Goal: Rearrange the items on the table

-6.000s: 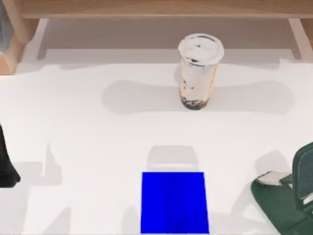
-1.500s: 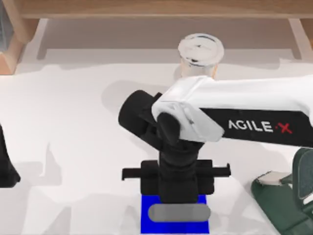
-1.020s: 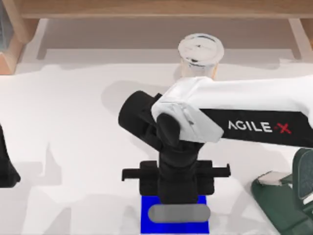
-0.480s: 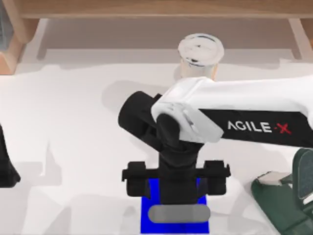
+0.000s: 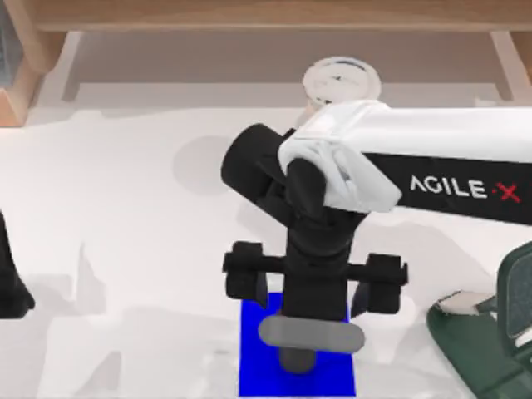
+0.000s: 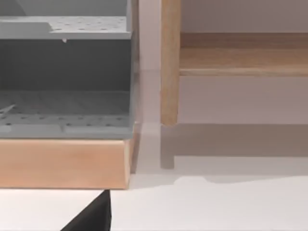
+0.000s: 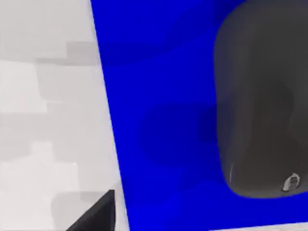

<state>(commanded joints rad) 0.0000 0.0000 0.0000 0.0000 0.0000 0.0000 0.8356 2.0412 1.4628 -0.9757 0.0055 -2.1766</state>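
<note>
The fingers (image 5: 242, 270) of the right gripper (image 5: 314, 278) stand wide apart and grip nothing. The gripper points straight down over the blue mat (image 7: 159, 96). Under them the mouse (image 7: 260, 106) lies flat on that mat, apparently free of both fingers, though the top view hides most of it beneath the wrist. The cup (image 5: 337, 76) stands upright well beyond the fingers, on the far side of the right arm, whose white forearm covers all but the lid.

Two things could go wrong, as I judge it. A sideways drift while the fingers are this low could catch the mouse and push it off the mat. The forearm also looks close to the cup, so a careless swing back could tip the cup and spill the drink.

The table (image 5: 125, 208) is plain white and smooth, with plenty of open room to either side of the fingers. A wooden ledge (image 5: 249, 12) runs behind the cup, and a dark green object (image 5: 474, 349) sits off to the fingers' right. The left gripper (image 5: 10, 283) is parked at the table's left edge, facing a grey shelf (image 6: 62, 72).
</note>
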